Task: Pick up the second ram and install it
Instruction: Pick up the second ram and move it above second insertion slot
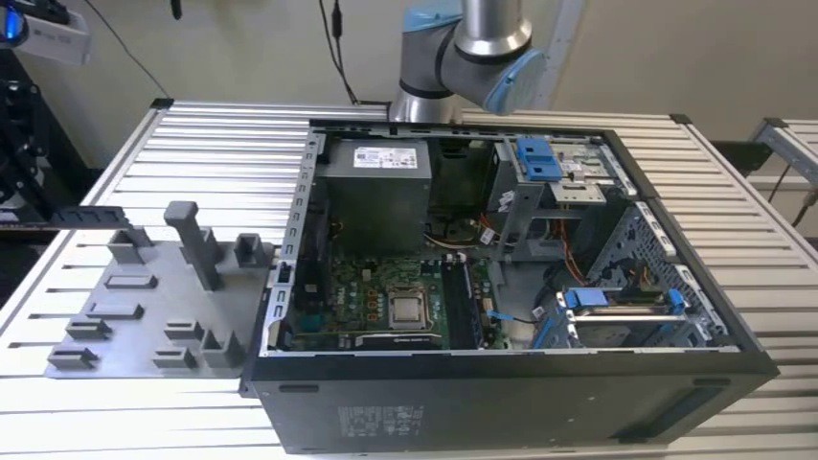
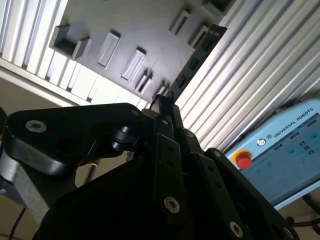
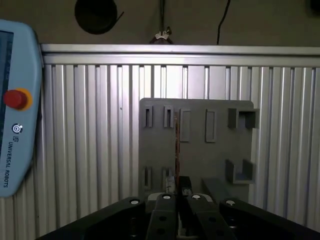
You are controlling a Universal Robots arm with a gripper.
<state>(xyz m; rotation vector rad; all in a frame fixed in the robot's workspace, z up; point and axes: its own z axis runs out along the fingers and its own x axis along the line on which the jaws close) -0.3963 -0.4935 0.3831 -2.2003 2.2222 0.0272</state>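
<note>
We see the black two-fingered gripper [image 3: 176, 184] clamped narrowly on the second ram [image 2: 197, 55], a slim dark memory stick. It is held over the grey plastic slotted tray [image 3: 200, 155] on the ribbed aluminium table [image 3: 90, 150].

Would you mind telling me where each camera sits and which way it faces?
Exterior view: high, off-robot, looking down on the open case and tray; the arm shows.
First wrist view: behind the tool, facing the tray along the held ram, edge-on.
Second wrist view: behind the tool, seeing the ram obliquely.
Both wrist views share tool, ram, tray.
</note>
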